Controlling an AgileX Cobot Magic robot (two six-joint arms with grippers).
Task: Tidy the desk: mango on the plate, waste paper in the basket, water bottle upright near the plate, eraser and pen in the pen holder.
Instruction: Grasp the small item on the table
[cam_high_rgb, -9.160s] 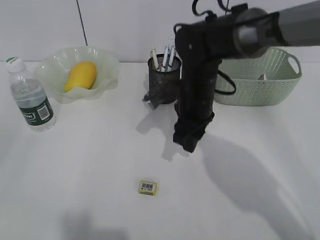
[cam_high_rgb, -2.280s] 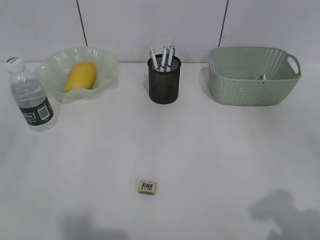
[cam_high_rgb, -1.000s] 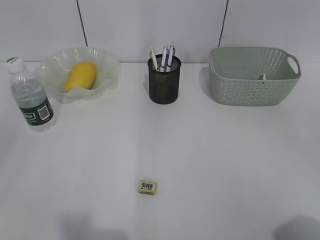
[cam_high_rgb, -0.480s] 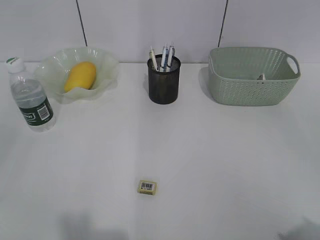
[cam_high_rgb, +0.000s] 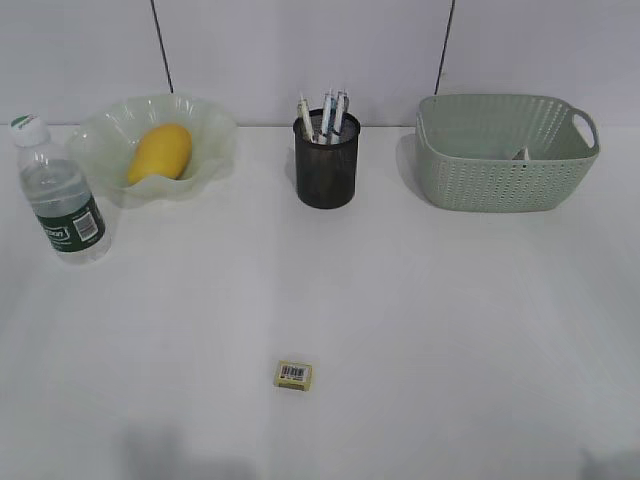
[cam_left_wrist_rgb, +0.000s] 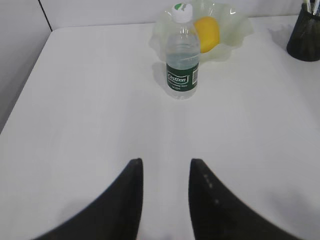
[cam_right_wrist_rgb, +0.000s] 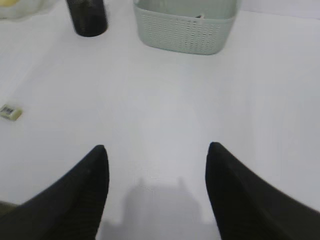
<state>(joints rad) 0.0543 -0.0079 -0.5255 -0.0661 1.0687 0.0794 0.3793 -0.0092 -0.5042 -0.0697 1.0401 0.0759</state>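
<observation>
The mango (cam_high_rgb: 160, 151) lies in the ruffled green plate (cam_high_rgb: 205, 120) at the back left; it also shows in the left wrist view (cam_left_wrist_rgb: 207, 33). The water bottle (cam_high_rgb: 60, 193) stands upright left of the plate, also in the left wrist view (cam_left_wrist_rgb: 182, 55). The black pen holder (cam_high_rgb: 326, 160) holds several pens (cam_high_rgb: 322, 113). The green basket (cam_high_rgb: 504, 155) stands at the back right with a bit of waste paper (cam_high_rgb: 520, 154) showing inside. A small yellow eraser (cam_high_rgb: 294, 375) lies on the desk (cam_high_rgb: 430, 300) at the front. My left gripper (cam_left_wrist_rgb: 165, 162) and right gripper (cam_right_wrist_rgb: 156, 147) are open and empty, both outside the exterior view.
The eraser also shows in the right wrist view (cam_right_wrist_rgb: 10, 112) at the far left, with the pen holder (cam_right_wrist_rgb: 87, 17) and basket (cam_right_wrist_rgb: 184, 30) at the top. The desk's left edge (cam_left_wrist_rgb: 27, 70) meets a wall.
The right arm, which stood over the pen holder at first, has withdrawn out of the exterior view; its shadow has slid off the front right. The objects have not moved.
</observation>
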